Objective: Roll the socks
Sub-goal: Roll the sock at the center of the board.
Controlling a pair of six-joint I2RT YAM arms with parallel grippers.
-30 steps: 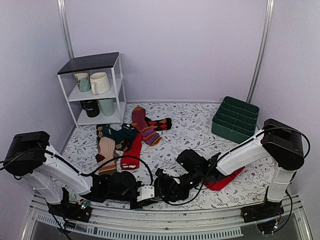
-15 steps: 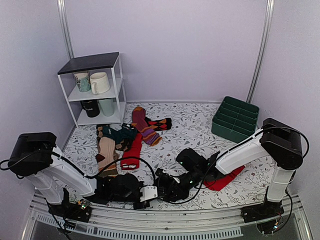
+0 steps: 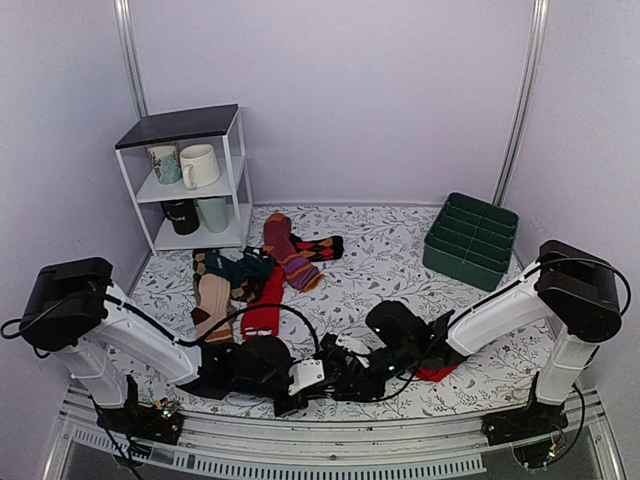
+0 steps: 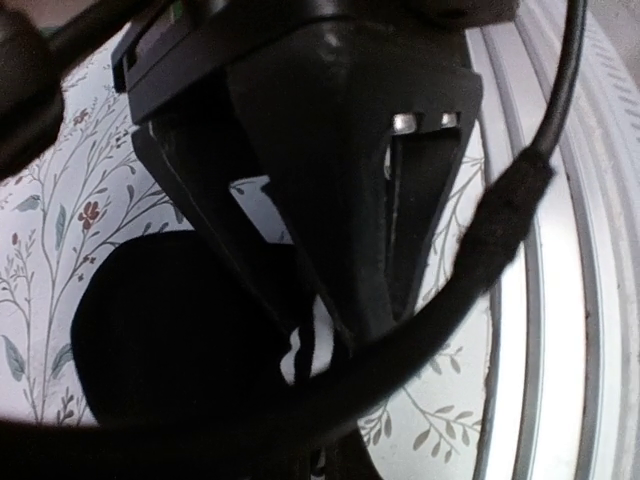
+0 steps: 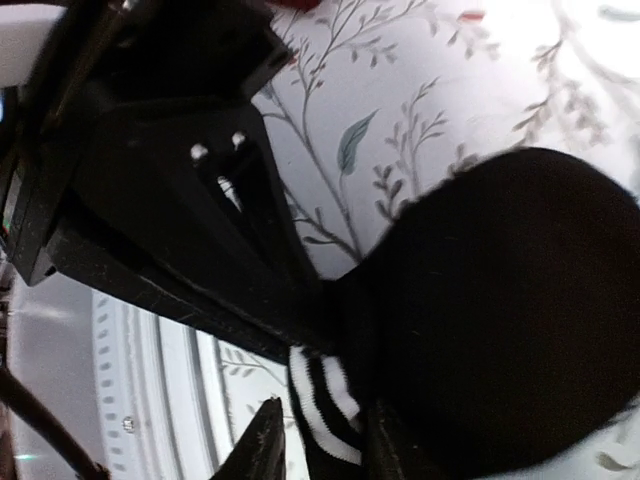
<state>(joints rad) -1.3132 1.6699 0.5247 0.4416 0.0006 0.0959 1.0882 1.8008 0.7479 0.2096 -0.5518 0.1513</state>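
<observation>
Right wrist view: right gripper (image 5: pixel 322 442) is open around the socks (image 5: pixel 520 300) by the striped cuff at 6 o'clock; left gripper (image 5: pixel 312 298) pinches them from 10 o'clock

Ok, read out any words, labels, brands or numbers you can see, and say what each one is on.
No text can be read in any view.
Black mug, low in the rack: a faint pale mark, too small to read.
Socks: only white stripes on the cuff, no lettering.
</observation>
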